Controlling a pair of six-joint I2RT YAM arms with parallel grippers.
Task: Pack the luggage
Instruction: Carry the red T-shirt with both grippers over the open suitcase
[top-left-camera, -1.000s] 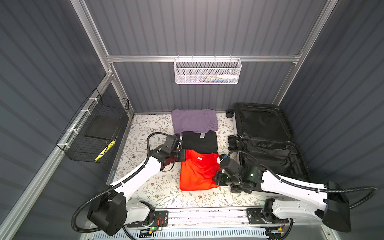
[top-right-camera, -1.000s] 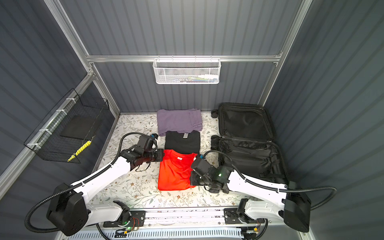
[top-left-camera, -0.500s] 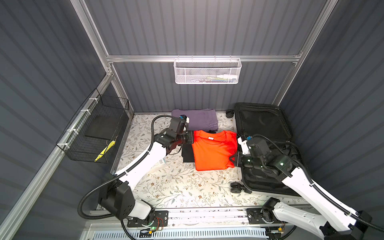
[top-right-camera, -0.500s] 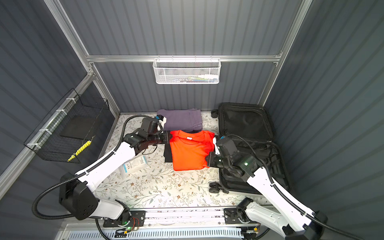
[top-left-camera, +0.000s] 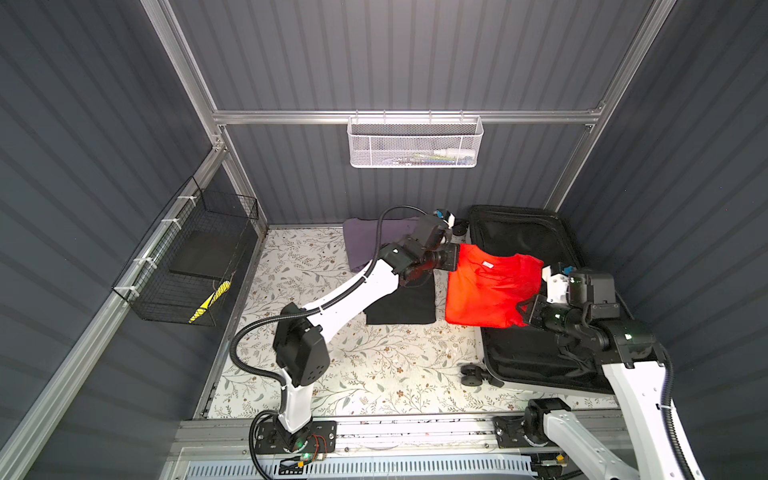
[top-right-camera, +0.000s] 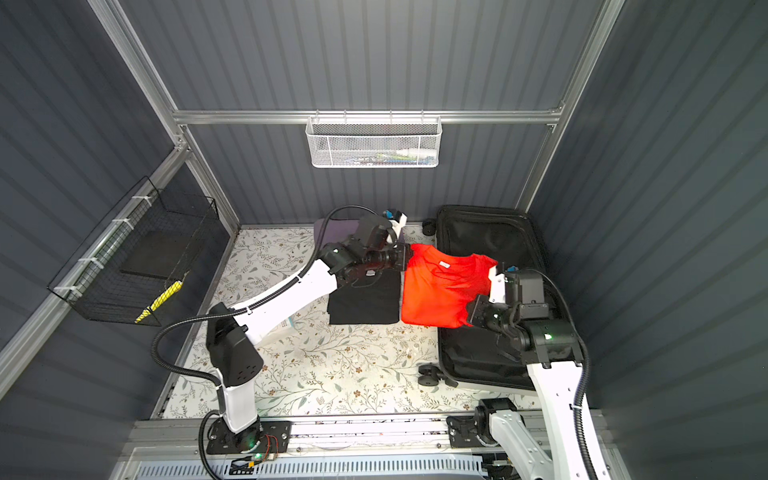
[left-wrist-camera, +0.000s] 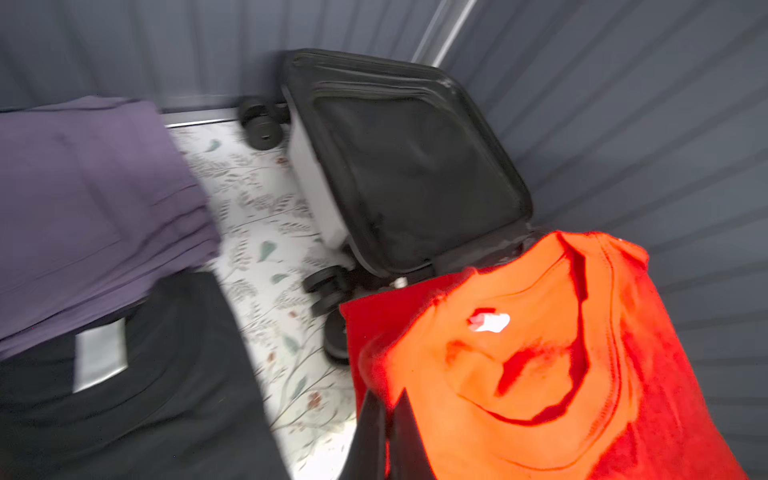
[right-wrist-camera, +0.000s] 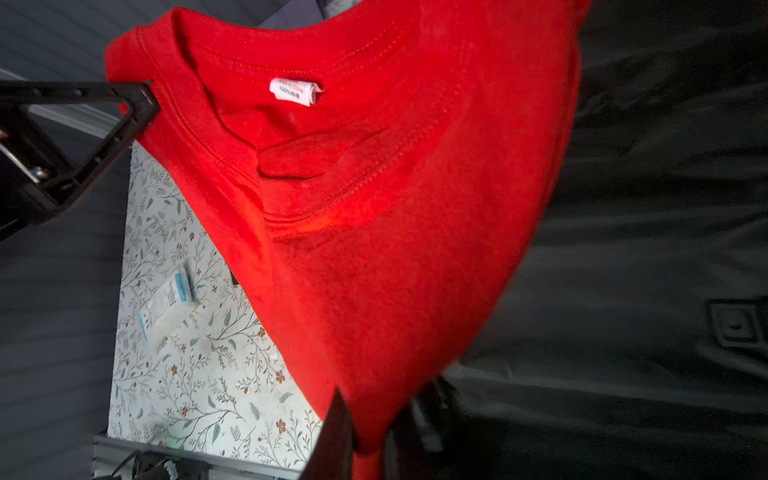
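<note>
**Fig. 1.** The luggage (top-left-camera: 524, 232) lies open at the right of the floral table (top-left-camera: 316, 374), near the back wall, with its black lining facing up. I hold a red T-shirt (top-left-camera: 490, 286) slung between both arms, partly above the luggage's edge. The left gripper (top-left-camera: 454, 261) is pinched on a shoulder corner and the right gripper (top-left-camera: 524, 311) on the hem. I judge the shell rigid, light and apt to roll on its wheels, so I would grasp its rim, not the soft lining. The limp shirt needs 2 grips.
</note>
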